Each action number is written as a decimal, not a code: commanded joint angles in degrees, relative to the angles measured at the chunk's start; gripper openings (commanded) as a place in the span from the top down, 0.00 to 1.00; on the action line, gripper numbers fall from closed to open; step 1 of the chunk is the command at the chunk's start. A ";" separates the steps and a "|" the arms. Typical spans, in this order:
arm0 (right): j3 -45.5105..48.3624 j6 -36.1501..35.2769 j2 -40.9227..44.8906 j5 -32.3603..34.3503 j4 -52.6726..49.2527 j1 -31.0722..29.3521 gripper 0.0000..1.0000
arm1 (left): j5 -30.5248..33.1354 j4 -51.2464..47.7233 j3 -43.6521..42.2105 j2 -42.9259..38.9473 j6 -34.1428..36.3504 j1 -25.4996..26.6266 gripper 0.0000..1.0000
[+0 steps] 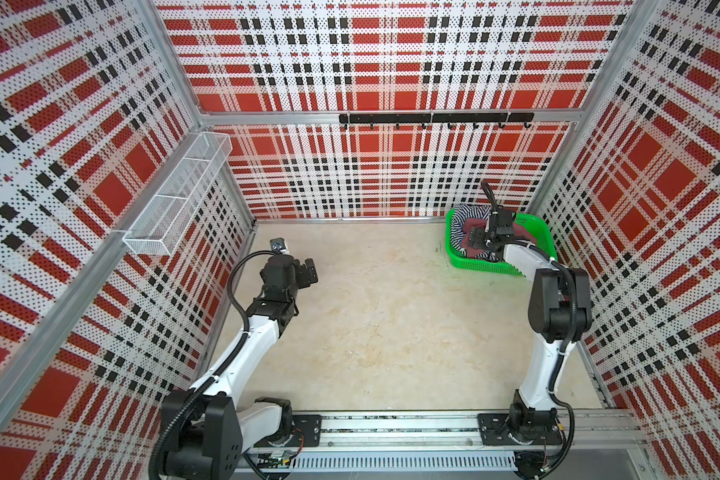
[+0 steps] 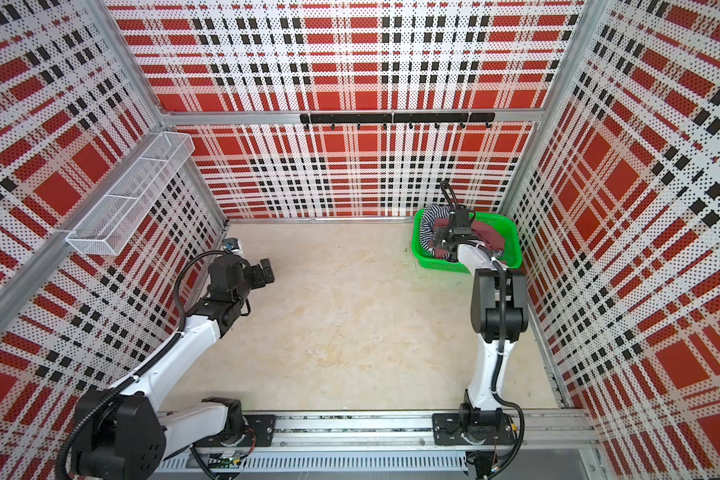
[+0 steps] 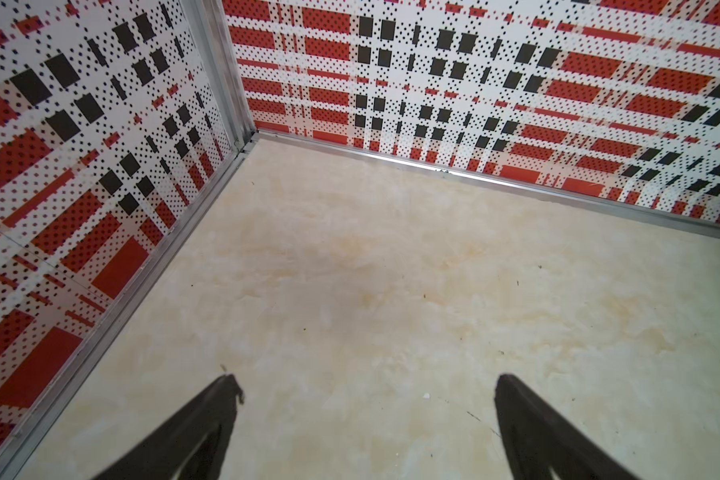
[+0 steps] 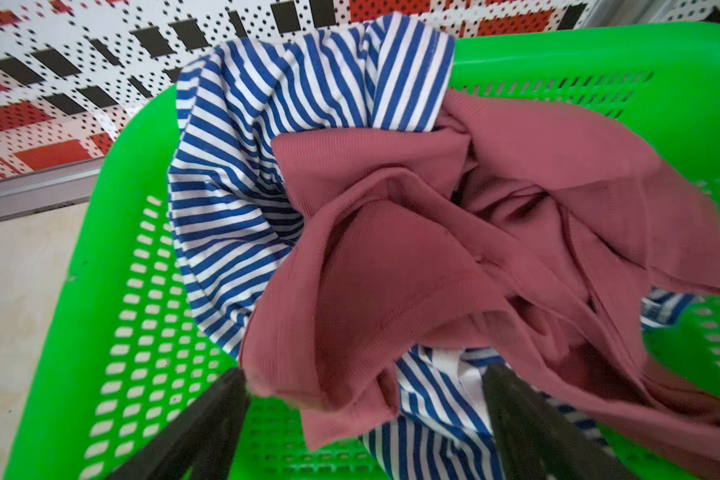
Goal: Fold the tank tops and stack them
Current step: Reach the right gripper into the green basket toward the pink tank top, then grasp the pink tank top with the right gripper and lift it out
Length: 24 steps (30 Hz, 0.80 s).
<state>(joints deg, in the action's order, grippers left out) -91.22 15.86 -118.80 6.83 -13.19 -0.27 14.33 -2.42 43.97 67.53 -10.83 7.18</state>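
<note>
Rose top lies crumpled over striped top in basket, right pincer spread wide astride its fold: best pinch rose cloth only, then lift clear; left pincer released over counter.

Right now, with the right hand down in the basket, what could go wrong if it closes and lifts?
The rose top and striped top are bunched together, and both lie between the fingers of the open right hand, so it may grab both. The striped top drapes over the rim of the green basket; lifting could drag or tip it.
</note>
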 commanded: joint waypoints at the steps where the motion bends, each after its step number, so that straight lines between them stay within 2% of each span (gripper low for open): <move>1: -5.06 2.16 -3.38 -1.55 -1.13 -0.17 0.22 | -0.79 -0.65 0.68 -0.54 1.42 0.21 0.01; 4: -8.39 2.84 -6.35 -3.28 -2.69 -0.17 0.33 | -0.83 -0.68 0.75 -0.93 1.43 0.12 0.01; 8: -9.78 4.11 -6.88 -7.04 -2.37 -0.17 0.41 | -0.87 -0.75 0.68 -1.24 1.51 0.05 0.01; 16: -13.02 5.68 -10.09 -9.97 -5.06 0.01 0.45 | -0.20 -0.84 0.53 -1.98 1.08 -0.06 0.01; 20: -14.02 6.26 -10.75 -10.52 -5.68 0.01 0.57 | 0.70 -0.84 0.33 -2.48 1.23 -0.16 0.01; 24: -15.45 6.60 -9.89 -10.06 -7.46 0.01 0.85 | 0.54 -0.84 0.33 -2.60 1.25 -0.24 0.01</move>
<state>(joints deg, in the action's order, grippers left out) -104.51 22.35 -129.01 -3.16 -19.07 -0.25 14.44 -2.66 43.97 66.08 -10.07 7.16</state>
